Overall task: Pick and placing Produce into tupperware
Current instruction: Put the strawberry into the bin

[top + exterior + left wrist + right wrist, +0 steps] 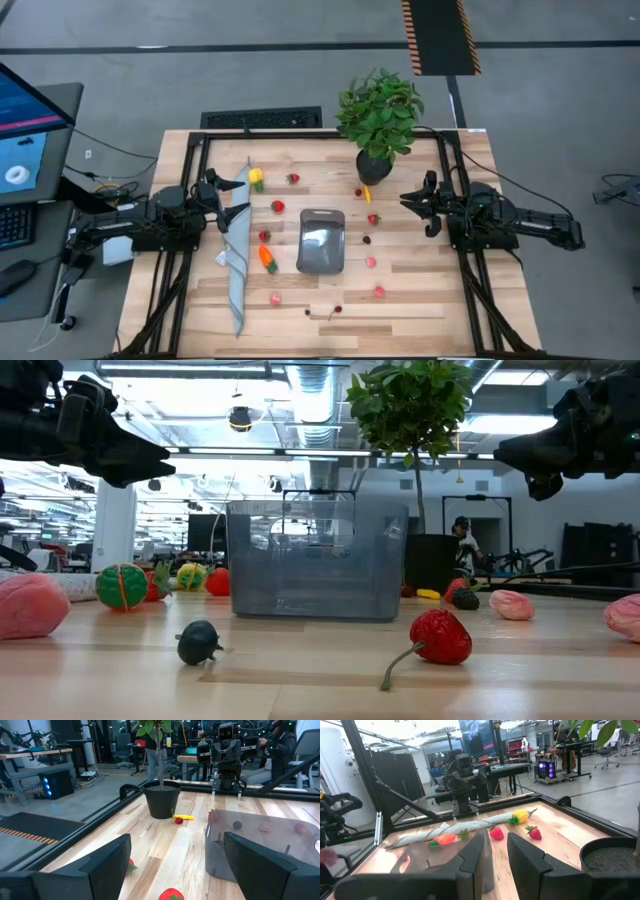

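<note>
Both grippers' fingers empty, left [226, 190] spread, right [412, 202] narrowly parted, tupperware [322, 241] midway between them

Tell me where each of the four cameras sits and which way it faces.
High view: overhead, looking straight down; shows left gripper, right gripper, tupperware.
Low view: table height, looking level across at the tupperware; arms at upper corners.
Left wrist view: looks past its open fingers toward the potted plant and right arm.
Right wrist view: looks past its narrowly parted fingers toward the grey cloth.
Shared: all four show the tupperware.
</note>
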